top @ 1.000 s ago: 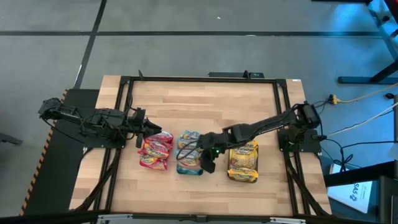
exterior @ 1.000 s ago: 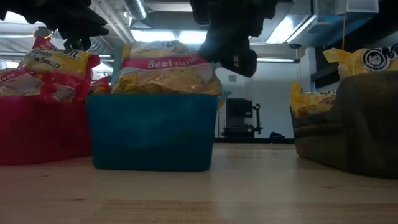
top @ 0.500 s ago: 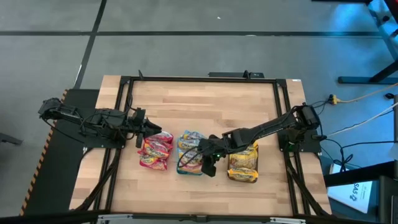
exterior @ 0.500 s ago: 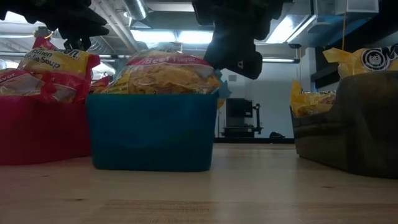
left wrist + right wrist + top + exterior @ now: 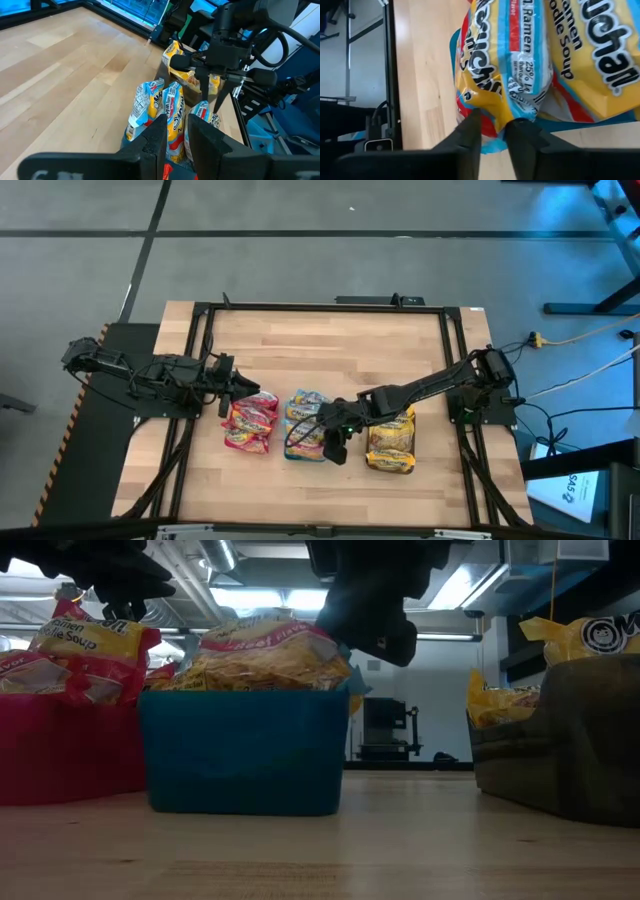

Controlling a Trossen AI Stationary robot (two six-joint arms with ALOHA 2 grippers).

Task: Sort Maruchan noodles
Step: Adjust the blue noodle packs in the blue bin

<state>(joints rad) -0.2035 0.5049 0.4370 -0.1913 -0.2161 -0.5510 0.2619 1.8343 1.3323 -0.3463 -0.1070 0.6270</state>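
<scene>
We judge the sort nearly done: every packet we see sits in a tray, with the right gripper (image 5: 333, 442) over the teal tray (image 5: 243, 750), fingers narrowly parted around the edge of a blue-edged packet (image 5: 505, 65) lying there. The left gripper (image 5: 232, 388) waits beside the red packets (image 5: 251, 423), its fingers a narrow gap apart, empty, and beyond the right gripper the yellow packets (image 5: 391, 438) fill the dark tray (image 5: 560, 740). What seems left is letting go and withdrawing.

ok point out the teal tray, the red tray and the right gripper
teal tray (image 5: 243, 752), low view, front wall
red tray (image 5: 60, 750), low view, front wall
right gripper (image 5: 337, 448), high view, between its fingers
</scene>
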